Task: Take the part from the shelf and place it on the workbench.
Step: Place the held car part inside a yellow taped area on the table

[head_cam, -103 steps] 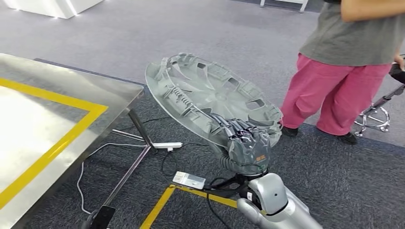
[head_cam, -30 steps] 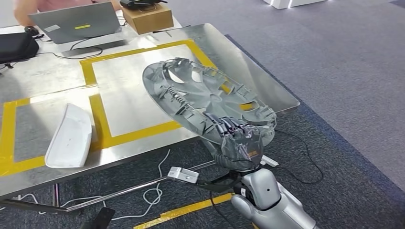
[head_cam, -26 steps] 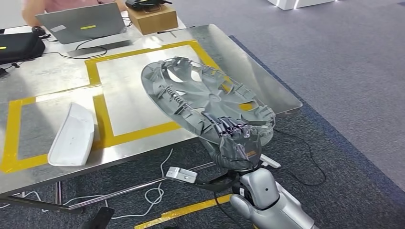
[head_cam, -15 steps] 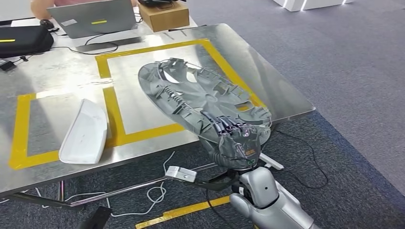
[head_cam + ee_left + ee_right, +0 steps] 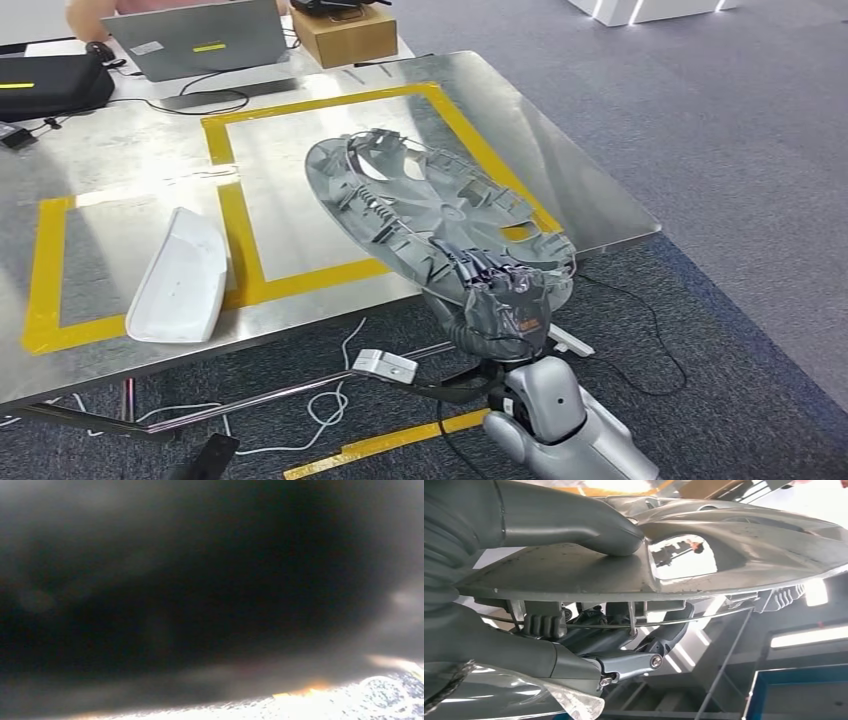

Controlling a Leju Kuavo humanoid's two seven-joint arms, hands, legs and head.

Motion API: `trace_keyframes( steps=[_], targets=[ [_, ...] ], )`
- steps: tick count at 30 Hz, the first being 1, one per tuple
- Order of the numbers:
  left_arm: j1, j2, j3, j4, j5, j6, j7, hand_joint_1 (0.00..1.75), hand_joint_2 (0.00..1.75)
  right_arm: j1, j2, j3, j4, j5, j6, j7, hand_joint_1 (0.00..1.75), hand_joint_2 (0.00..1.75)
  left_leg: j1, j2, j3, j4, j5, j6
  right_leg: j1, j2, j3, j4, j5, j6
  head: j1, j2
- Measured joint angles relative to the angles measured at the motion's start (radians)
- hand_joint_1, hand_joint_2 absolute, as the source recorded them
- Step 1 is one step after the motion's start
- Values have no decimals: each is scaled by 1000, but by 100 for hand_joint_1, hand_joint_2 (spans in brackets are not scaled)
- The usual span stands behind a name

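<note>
My right hand (image 5: pixel 497 300) grips the big round grey plastic wheel cover (image 5: pixel 430 215) at its near rim. In the right wrist view my thick grey thumb (image 5: pixel 574 525) presses on one face of the rim, and my darker fingers (image 5: pixel 624 660) are curled on the ribbed side. The cover is tilted in the air, inner face up, and most of it hangs above the near right corner of the shiny steel workbench with yellow tape frames (image 5: pixel 120 180). It does not touch the bench yet.

The left wrist view is dark and blurred, so I cannot tell the state of my left hand.

I think the main risk is the grip itself: I hold a wide disc at one edge only, so its weight can turn it between my thumb and fingers, and it may slip. Also the low edge stays beyond the bench side; if I release here, it could tip off to the floor. When I lower, the far rim may strike the steel first and slide. The white curved plastic part (image 5: pixel 180 275) is well apart, so I expect no collision there.
</note>
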Motion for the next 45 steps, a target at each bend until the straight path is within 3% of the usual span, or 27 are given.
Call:
trace_keyframes(
  steps=[7,13,15,17,18,19,20,21,22,24,26,29,31,33,34,35,36,38,39,41,45],
  targets=[
    [-3,2,-11,0,-23,-11,9,0,0,34,0,-15,-13,9,1,23,175,175,1,0,0,2,-2,3,1,0,0,0,0,3,0,0],
    [2,17,-29,0,-41,-12,25,0,0,72,-1,-20,-30,11,2,31,175,175,1,1,9,-9,-1,22,-3,1,3,0,-7,18,0,0],
    [4,18,-33,0,-42,-11,26,0,0,80,-2,-23,-34,12,0,33,175,175,6,1,21,-26,5,32,-2,6,-23,56,-42,21,4,0],
    [4,18,-35,0,-42,-11,26,0,0,86,-3,-24,-35,13,0,34,175,175,6,2,24,-28,5,36,-3,11,-88,186,-102,22,7,0],
    [5,19,-37,0,-42,-11,26,0,0,90,-5,-25,-35,13,0,35,175,175,6,1,25,-28,3,37,-3,12,-122,248,-122,23,8,0],
    [6,19,-38,0,-42,-11,26,0,0,94,-6,-26,-35,13,0,35,175,175,6,-1,25,-27,2,36,-4,12,-141,279,-124,24,8,0],
    [6,19,-39,0,-42,-11,26,0,0,98,-7,-28,-35,13,0,36,175,175,6,-3,26,-26,1,34,-5,12,-141,270,-106,25,8,0],
    [7,18,-41,0,-42,-11,26,0,0,100,-9,-29,-35,13,0,36,175,175,6,-5,28,-25,-2,31,-6,12,-120,219,-70,25,8,0],
    [7,17,-42,0,-42,-11,26,0,0,101,-9,-30,-35,13,0,36,175,175,7,-11,30,-22,-5,25,-9,17,-86,146,-34,24,8,0],
    [4,17,-43,0,-44,-11,26,0,0,100,-10,-30,-36,13,1,36,175,175,6,-21,28,-14,-9,11,-11,34,-26,34,4,21,8,0],
    [1,18,-45,0,-48,-13,28,0,0,102,-10,-31,-39,14,3,40,175,175,5,-29,23,-10,-8,-2,-8,38,-10,14,2,13,7,0],
    [2,16,-53,0,-58,-18,34,0,0,107,-10,-33,-50,17,8,49,175,175,9,-27,15,7,-22,-16,-10,17,-8,12,3,-8,4,0],
    [3,13,-58,0,-65,-19,37,0,0,112,-10,-34,-59,21,9,53,175,175,9,-12,-25,96,-73,-24,-11,1,-4,10,1,-21,2,0],
    [6,10,-63,0,-70,-20,40,0,0,122,-10,-36,-65,24,9,57,175,175,10,-7,-89,232,-130,-28,-9,-15,-2,10,-2,-27,1,0],
    [8,8,-67,0,-72,-20,42,0,0,127,-10,-37,-67,25,10,58,175,175,10,-6,-110,274,-138,-29,-8,-20,-1,10,-3,-28,1,0],
    [10,7,-71,0,-74,-21,44,0,0,132,-10,-39,-68,25,10,59,175,175,10,-5,-113,279,-127,-28,-7,-24,0,10,-5,-28,1,0],
    [12,6,-75,0,-76,-21,45,0,0,135,-11,-39,-70,25,10,60,175,175,10,-4,-96,243,-97,-26,-7,-27,3,10,-6,-27,1,0],
    [12,4,-80,0,-77,-22,45,0,0,138,-11,-40,-74,23,12,61,175,175,8,4,-29,109,-28,-18,-5,-29,9,11,-10,-22,1,0],
    [11,4,-82,0,-76,-23,46,0,0,138,-11,-41,-77,22,14,62,175,175,6,8,0,52,-11,-13,-3,-30,10,12,-12,-18,1,0],
    [8,2,-83,0,-76,-24,48,0,0,138,-11,-44,-83,18,17,63,175,175,4,12,23,1,-10,-14,2,-30,6,17,-17,-17,3,0],
    [8,-2,-84,0,-73,-27,50,0,0,138,-12,-47,-87,13,21,63,175,175,2,12,23,-5,-14,-16,1,-30,6,12,-13,-19,6,0]
  ],
)
